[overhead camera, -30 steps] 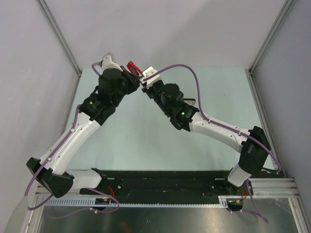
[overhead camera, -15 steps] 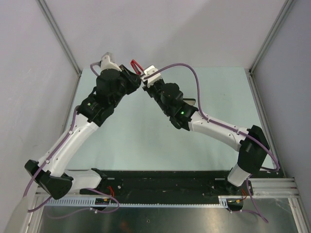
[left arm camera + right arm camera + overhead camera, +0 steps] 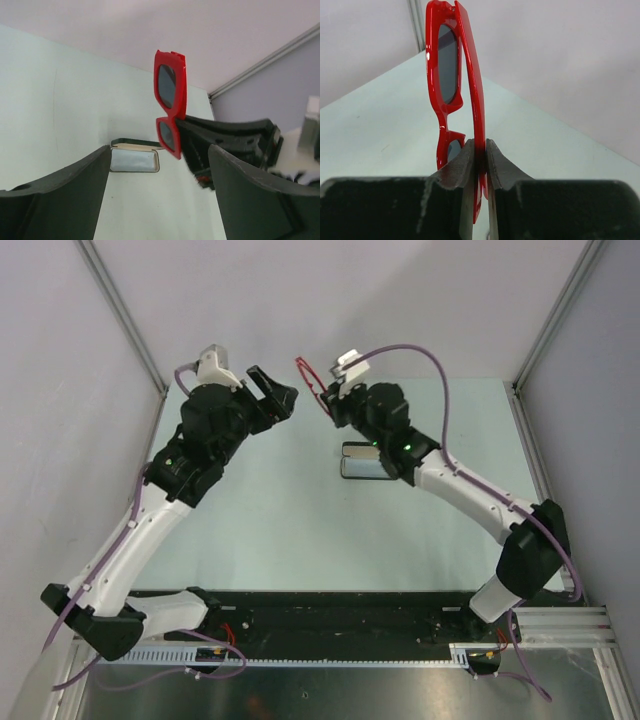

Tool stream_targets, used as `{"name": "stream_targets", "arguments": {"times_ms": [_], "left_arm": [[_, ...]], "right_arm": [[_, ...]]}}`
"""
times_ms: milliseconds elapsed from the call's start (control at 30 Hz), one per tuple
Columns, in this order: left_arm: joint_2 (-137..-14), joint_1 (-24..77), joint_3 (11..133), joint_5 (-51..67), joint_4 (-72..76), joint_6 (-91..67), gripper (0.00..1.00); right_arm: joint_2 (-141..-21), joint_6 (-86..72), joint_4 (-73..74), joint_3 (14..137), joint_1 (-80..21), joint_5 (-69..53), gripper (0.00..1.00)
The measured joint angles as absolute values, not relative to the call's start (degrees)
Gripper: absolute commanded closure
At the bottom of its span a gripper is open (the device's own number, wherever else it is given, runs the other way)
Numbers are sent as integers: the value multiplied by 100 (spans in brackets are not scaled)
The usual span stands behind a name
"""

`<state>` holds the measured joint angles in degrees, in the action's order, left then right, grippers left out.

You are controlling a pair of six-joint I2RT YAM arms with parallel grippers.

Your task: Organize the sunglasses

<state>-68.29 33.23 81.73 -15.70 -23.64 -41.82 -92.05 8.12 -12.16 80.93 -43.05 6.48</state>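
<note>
The right gripper (image 3: 479,155) is clenched on the red sunglasses (image 3: 471,85), held upright in the air above its fingers. The left gripper (image 3: 275,392), spread wide and empty, faces them nearby. Below the right gripper lies an open black case (image 3: 134,159), showing only a pale inside.

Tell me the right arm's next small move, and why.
Probably lower the sunglasses toward the case. The right gripper is shut on their frame and holds them in the air, while the left gripper is open and apart from them. The case lies on the table below and looks open, so placing them seems to be what is left.
</note>
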Motion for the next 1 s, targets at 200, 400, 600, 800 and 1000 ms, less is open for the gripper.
{"name": "stream_targets", "arguments": {"times_ms": [200,400,600,800,1000], "left_arm": [[-6737,3004,8418,-268,-2259,-2766,15],[-6657,2976,8479,1774,-2156,-1162,15],[-6532,2976,8547,3457,-2154,-565,20],[-6414,2976,8584,4541,-2147,-445,25],[-6379,2976,8523,5109,-2110,-454,33]], "right_arm": [[-9041,296,73,8552,-3208,-1326,100],[-9032,276,1656,9389,-2864,-2952,100],[-9048,322,3072,9994,-2825,-4171,100],[-9271,504,4322,10202,-2847,-4856,100],[-9548,742,5164,10202,-3079,-4890,100]]}}
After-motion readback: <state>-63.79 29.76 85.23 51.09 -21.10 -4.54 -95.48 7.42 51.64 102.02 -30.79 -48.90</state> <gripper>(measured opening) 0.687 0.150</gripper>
